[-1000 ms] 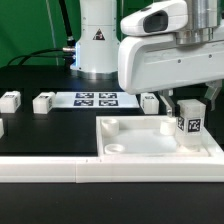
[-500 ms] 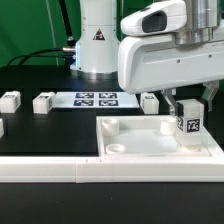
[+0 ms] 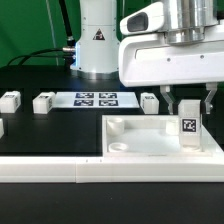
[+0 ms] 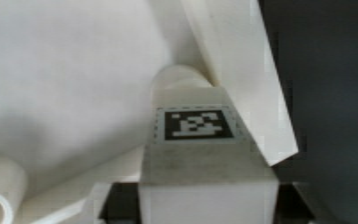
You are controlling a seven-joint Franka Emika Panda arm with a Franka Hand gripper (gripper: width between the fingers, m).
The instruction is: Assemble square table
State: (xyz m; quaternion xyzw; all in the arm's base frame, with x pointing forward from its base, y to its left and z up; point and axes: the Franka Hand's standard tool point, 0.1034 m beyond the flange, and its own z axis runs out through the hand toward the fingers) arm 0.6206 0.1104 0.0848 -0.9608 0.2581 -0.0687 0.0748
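Exterior view: the large white square plastic tabletop (image 3: 145,141) lies rim-up. My gripper (image 3: 189,113) pinches the small white tagged leg block (image 3: 189,131) upright toward its corner on the exterior view's right, probably over the hole. I'd hold it plumb while screwing in.

In the exterior view I see a black table (image 3: 45,135) under even light, a green backdrop (image 3: 22,22) behind it and a long white rail (image 3: 50,172) along its near edge
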